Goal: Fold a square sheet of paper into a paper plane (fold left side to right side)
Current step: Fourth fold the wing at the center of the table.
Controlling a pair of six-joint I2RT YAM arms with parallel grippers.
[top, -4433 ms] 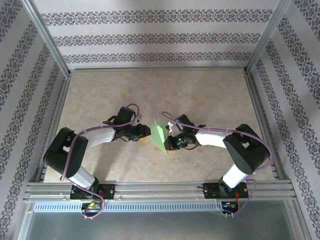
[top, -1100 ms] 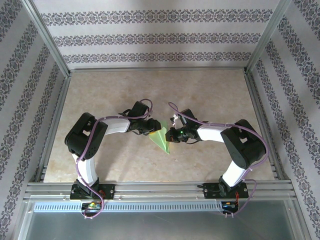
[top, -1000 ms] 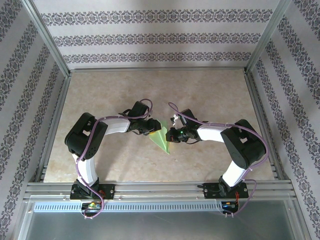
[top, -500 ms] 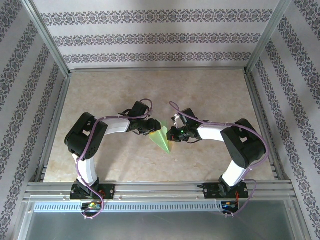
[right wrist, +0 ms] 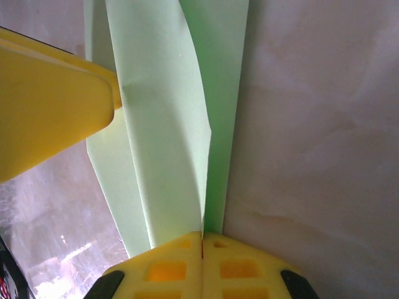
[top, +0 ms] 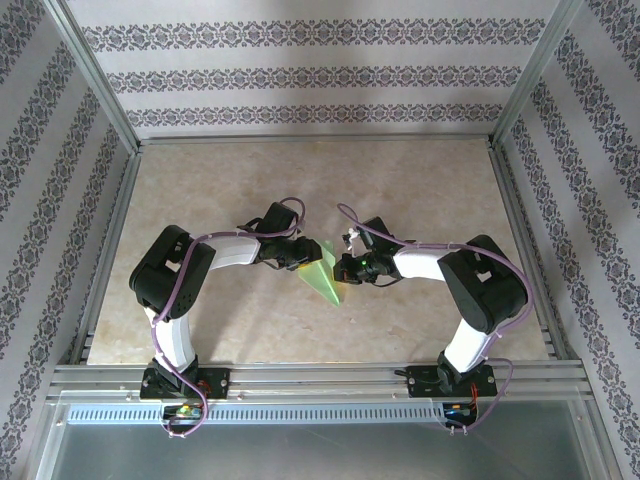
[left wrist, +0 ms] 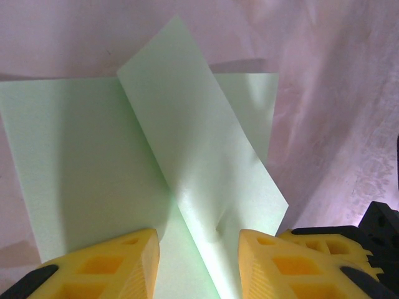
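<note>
The right gripper (right wrist: 202,240) has its 2 yellow fingers pressed together on the near edge of the thin, matte, light green square sheet of paper (right wrist: 165,124). The sheet runs straight ahead of this gripper, its long axis in line with the fingers, with 1 curved flap lifted off the beige mottled tabletop (right wrist: 312,124). The left gripper (left wrist: 198,252) stands with its jaws part open and grips nothing. The sheet lies between and ahead of its fingers, and the raised flap leans toward its right. Both grippers reach the sheet. I judge that the coming fold turns on that flap going rightward; it looks limp and easily creased.
</note>
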